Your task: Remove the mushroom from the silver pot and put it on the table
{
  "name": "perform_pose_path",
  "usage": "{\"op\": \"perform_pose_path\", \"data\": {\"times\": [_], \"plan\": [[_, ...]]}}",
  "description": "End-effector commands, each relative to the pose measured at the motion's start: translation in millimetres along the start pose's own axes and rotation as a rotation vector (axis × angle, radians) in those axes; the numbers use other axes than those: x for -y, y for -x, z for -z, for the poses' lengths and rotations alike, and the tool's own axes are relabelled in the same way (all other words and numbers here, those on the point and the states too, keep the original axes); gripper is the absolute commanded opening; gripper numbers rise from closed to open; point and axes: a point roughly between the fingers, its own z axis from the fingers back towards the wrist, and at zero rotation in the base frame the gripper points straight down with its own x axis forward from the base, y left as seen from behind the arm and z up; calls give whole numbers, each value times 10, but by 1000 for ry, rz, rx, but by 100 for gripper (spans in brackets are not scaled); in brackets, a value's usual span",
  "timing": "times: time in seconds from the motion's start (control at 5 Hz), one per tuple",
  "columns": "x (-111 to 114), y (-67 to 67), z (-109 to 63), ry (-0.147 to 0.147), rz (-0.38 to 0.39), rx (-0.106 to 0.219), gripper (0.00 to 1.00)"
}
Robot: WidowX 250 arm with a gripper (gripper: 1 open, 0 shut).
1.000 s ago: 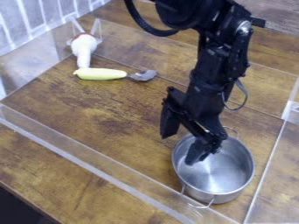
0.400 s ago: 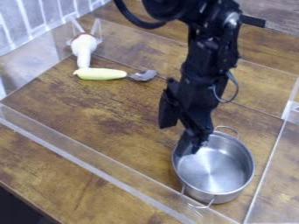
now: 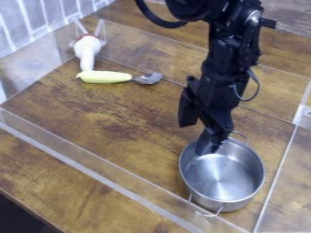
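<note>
The silver pot (image 3: pixel 224 177) stands on the table (image 3: pixel 109 118) at the front right, with a wire loop handle toward me. My gripper (image 3: pixel 206 138) points straight down over the pot's far-left rim, open, and I see nothing between its fingers. One fingertip (image 3: pixel 213 146) hangs just at the rim. The part of the pot's inside that shows is bare shiny steel. I see no mushroom in the pot; the black fingers cover the far part of the pot.
A long yellow-green piece (image 3: pixel 105 77) and a small grey spoon (image 3: pixel 148 78) lie at the back left. Behind them sits a white rounded toy (image 3: pixel 85 48) with a reddish tip. Clear acrylic rails (image 3: pixel 85 159) cross the front and run along both sides.
The gripper has shifted a little from over the pot's middle toward its far rim, and the wrist has rolled. The jaws have stayed open. The pot has not moved.
</note>
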Motion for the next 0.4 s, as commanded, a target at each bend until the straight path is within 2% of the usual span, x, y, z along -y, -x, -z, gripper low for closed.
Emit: {"op": "perform_pose_path", "data": {"times": [0.0, 0.2], "plan": [[-39, -78, -116, -14, -45, 54, 0], [52, -44, -2, -15, -62, 51, 0]]}}
